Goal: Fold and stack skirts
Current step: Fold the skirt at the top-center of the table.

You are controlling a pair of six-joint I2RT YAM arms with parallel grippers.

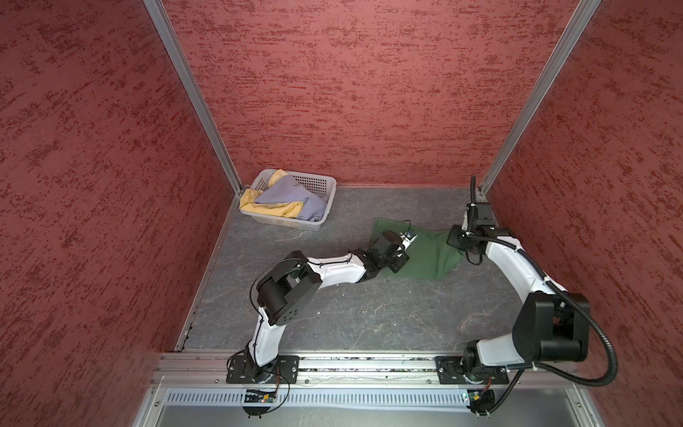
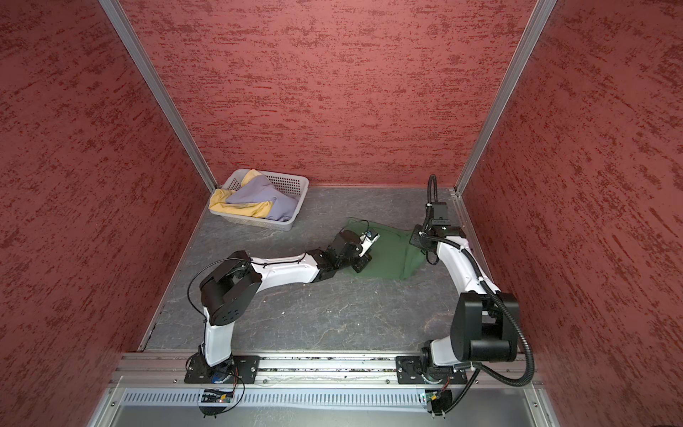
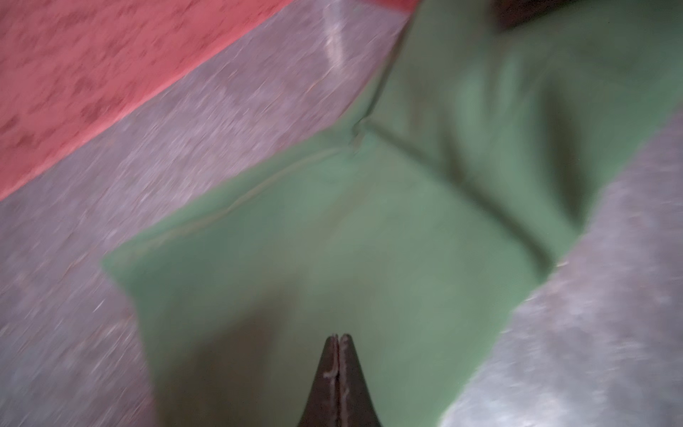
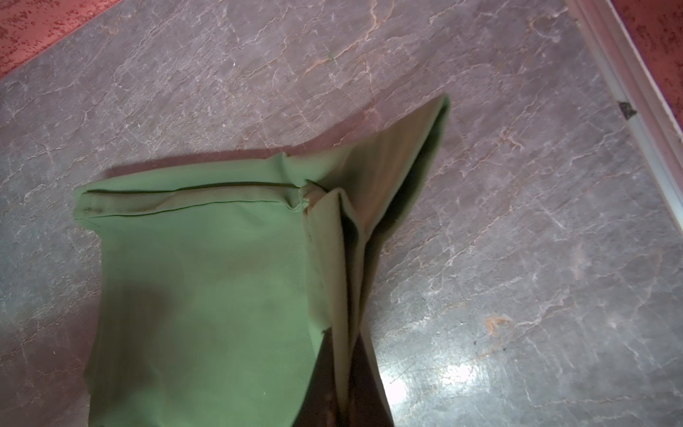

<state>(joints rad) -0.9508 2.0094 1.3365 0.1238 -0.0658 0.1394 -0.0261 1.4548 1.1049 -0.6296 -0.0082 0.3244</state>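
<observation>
- In both top views the green skirt (image 1: 425,258) lies on the worktop (image 1: 332,307), toward the right arm (image 1: 506,258), which stands at the skirt's far-right edge. The left arm (image 1: 332,271) reaches over its other end. The yellow skirt (image 1: 258,209) and the lavender skirt (image 1: 281,196) are heaped in the basket (image 1: 318,183) in the far corner, well apart. Your main risk is that both wrists work over one small cloth, so a fold carried across could run one into the other.
- In the left wrist view, which is blurred, the left fingers (image 3: 327,373) are pressed together with nothing visible between them. They are above the green skirt (image 3: 351,240), near a hemmed corner. I cannot tell whether they touch it. If you count on them as a pin and they float, the skirt will likely slide on the smooth worktop instead of creasing.
- In the right wrist view the right fingers (image 4: 369,403) are mostly hidden and clamped on a raised fold of the green skirt (image 4: 207,277). One flap stands open beside it. The pinch may hold only some of the layers, so pull gently, or one layer could drop out and leave a crooked fold.
</observation>
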